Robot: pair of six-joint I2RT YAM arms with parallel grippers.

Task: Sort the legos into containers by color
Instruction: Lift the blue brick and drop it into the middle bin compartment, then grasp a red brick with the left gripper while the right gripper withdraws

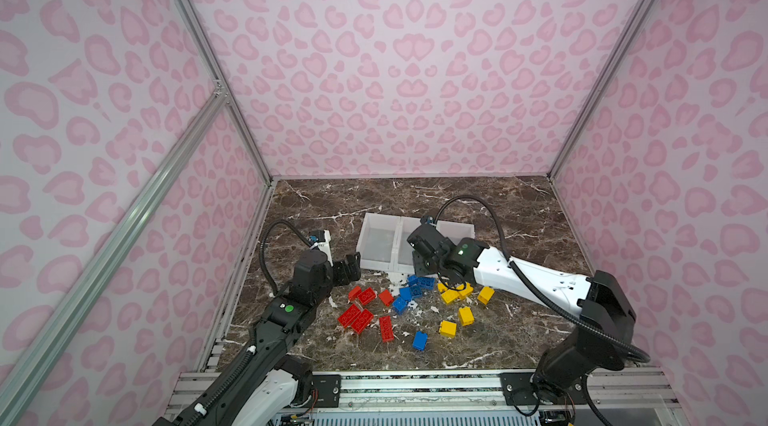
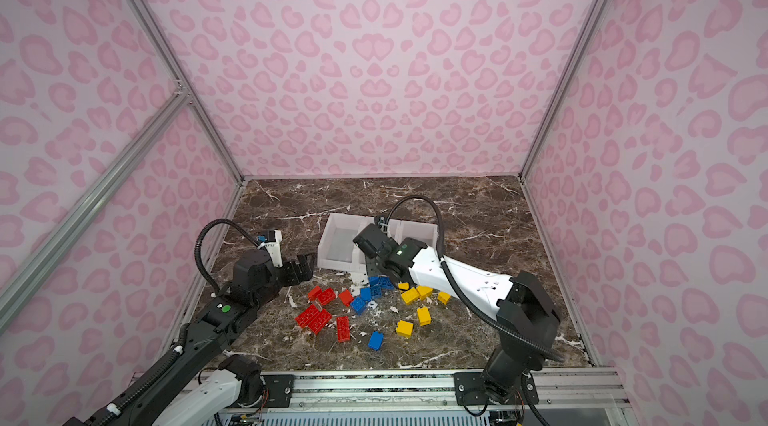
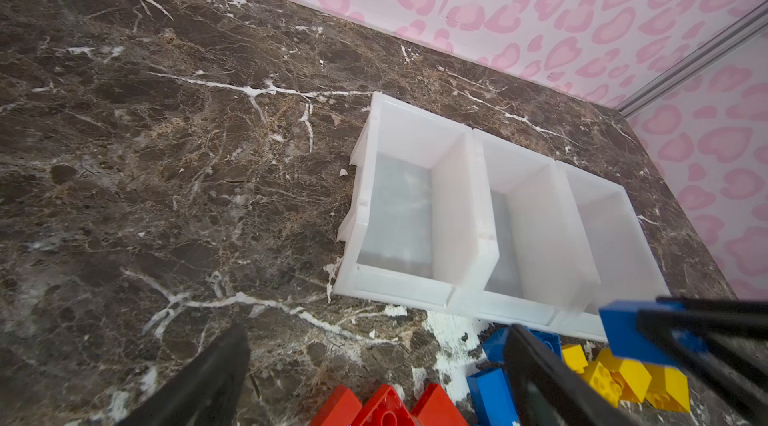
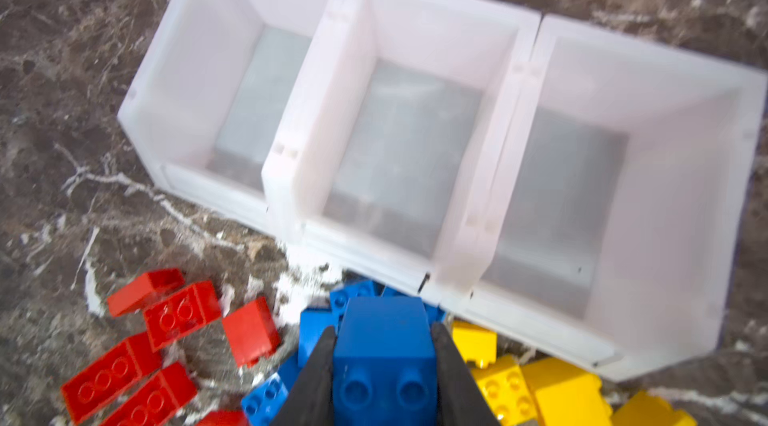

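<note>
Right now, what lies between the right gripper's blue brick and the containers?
Loose blue legos lie before the containers; the right wrist view shows them.

Overhead view of a dark marble bench [image 1: 415,195] enclosed by pink-patterned walls [image 1: 395,71]. A row of white bins [image 1: 365,237] stands mid-bench; the right arm crosses above it and hides part of the row. Toy bricks lie loose in front of the bins, roughly grouped by colour: red bricks [image 1: 361,318] to the left, blue bricks [image 1: 409,293] in the middle, yellow bricks [image 1: 453,295] to the right, and a stray blue brick [image 1: 419,340] apart, nearer the camera. The left tool [image 1: 349,268], jaws spread, hangs just left of the bins' front corner. The right tool [image 1: 419,268] points down at the bins' front wall, tip among the blue bricks, jaws drawn together; a blue brick is held between them.
</note>
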